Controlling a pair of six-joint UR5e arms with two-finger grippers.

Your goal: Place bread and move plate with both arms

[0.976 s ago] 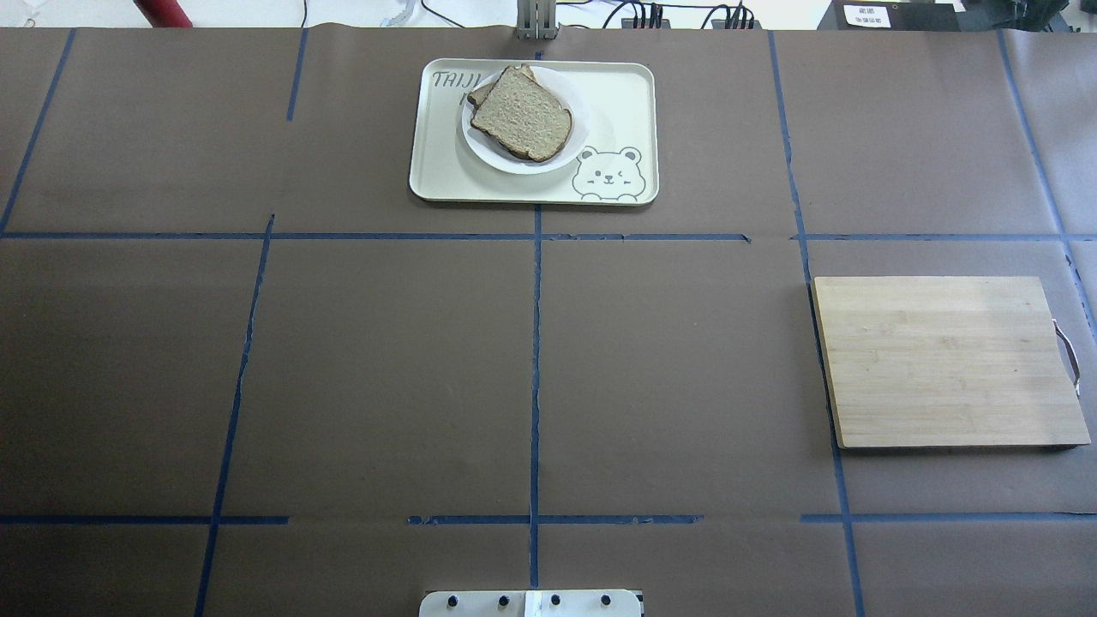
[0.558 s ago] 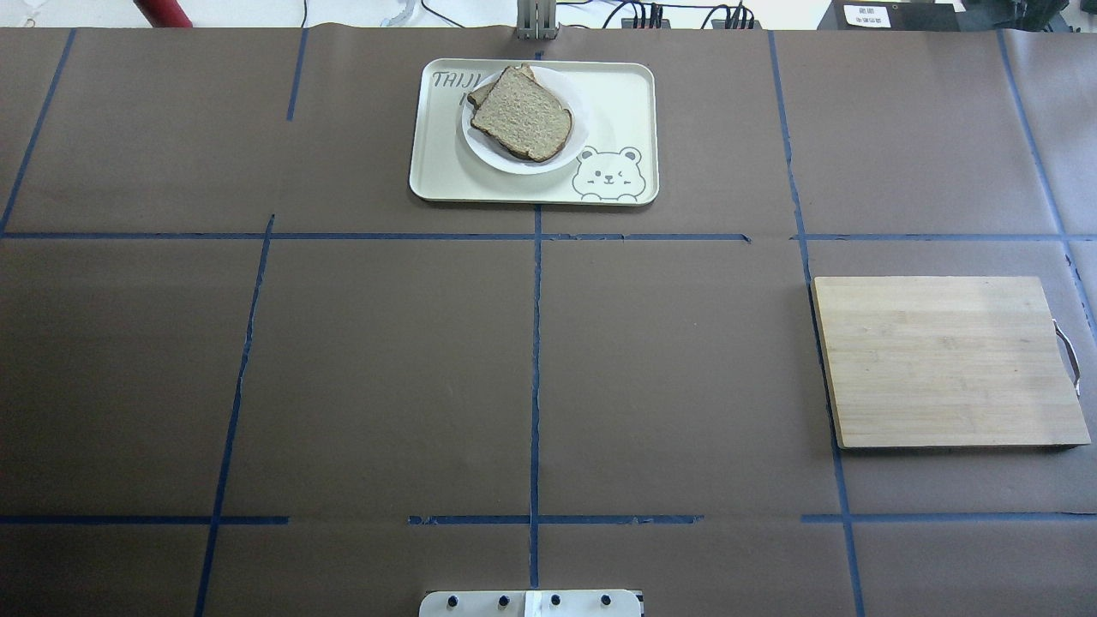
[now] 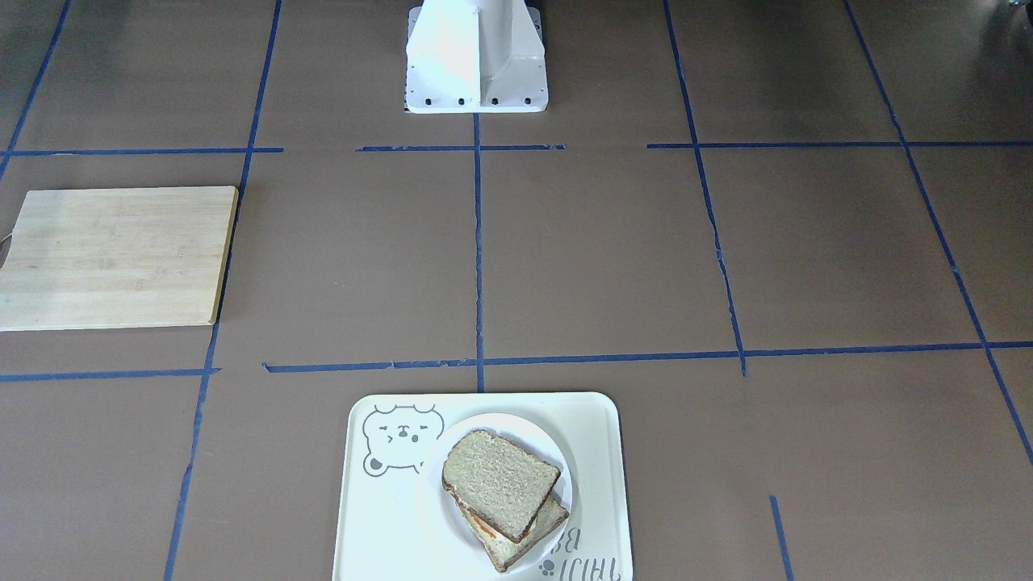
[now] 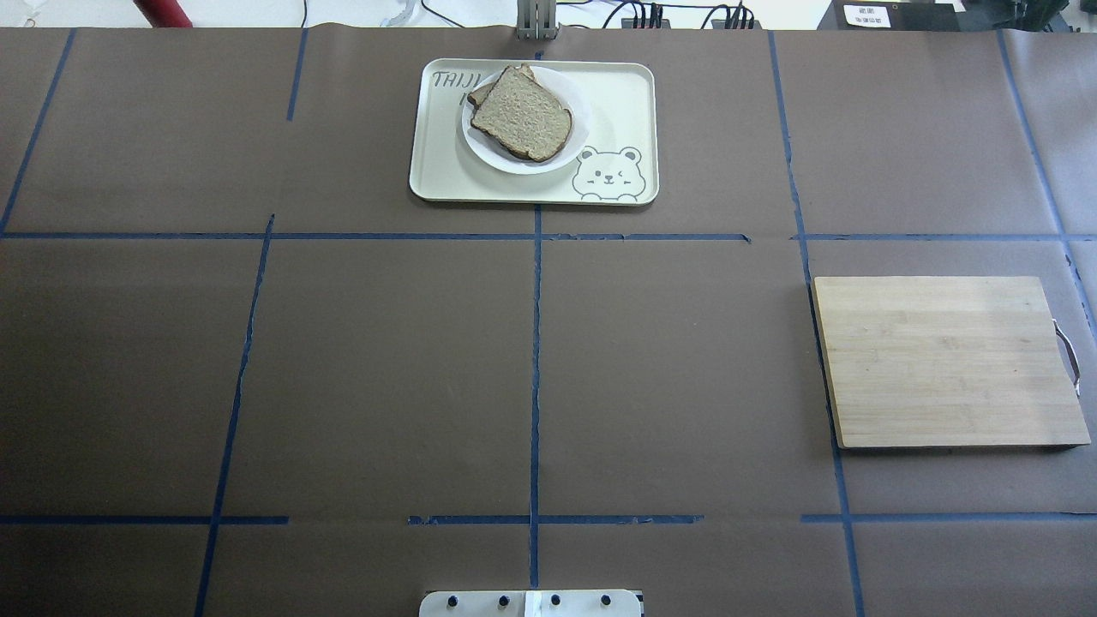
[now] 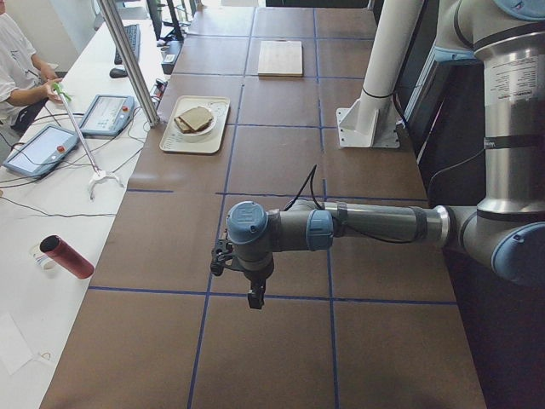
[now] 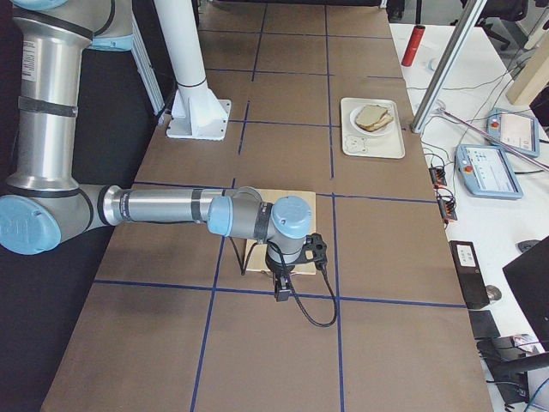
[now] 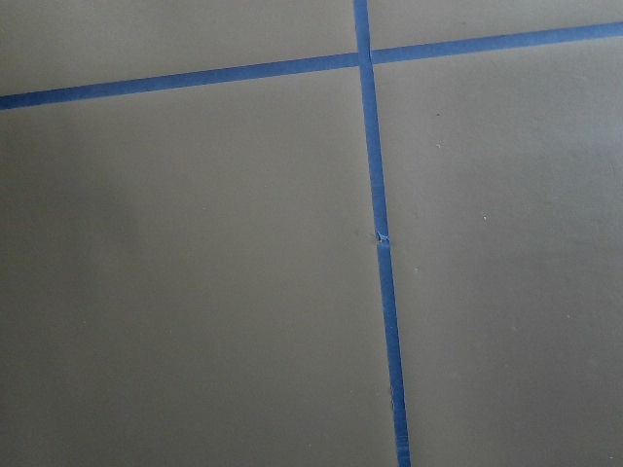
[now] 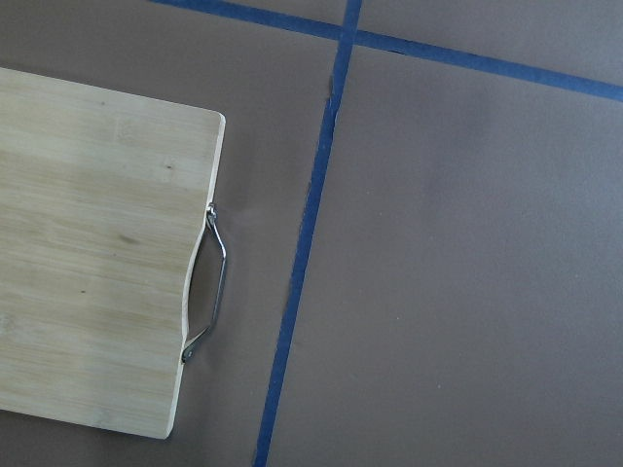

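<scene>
A plain wholemeal bread slice (image 4: 523,114) lies on top of a second slice on the small white plate (image 4: 581,111). The plate sits on the cream bear tray (image 4: 617,94) at the table's far edge. From the front, the bread (image 3: 499,482) covers most of the plate (image 3: 516,428), and the lower slice (image 3: 524,539) shows an orange edge. My left gripper (image 5: 254,298) hangs over bare table off to my left. My right gripper (image 6: 280,292) hangs near the cutting board's outer end. Both are far from the tray, and I cannot tell whether they are open or shut.
A bamboo cutting board (image 4: 947,360) with a metal handle (image 8: 209,287) lies on my right side. The white pedestal (image 3: 476,48) stands at the near middle edge. Blue tape lines cross the brown table cover. Operators' tablets and cables lie beyond the far edge.
</scene>
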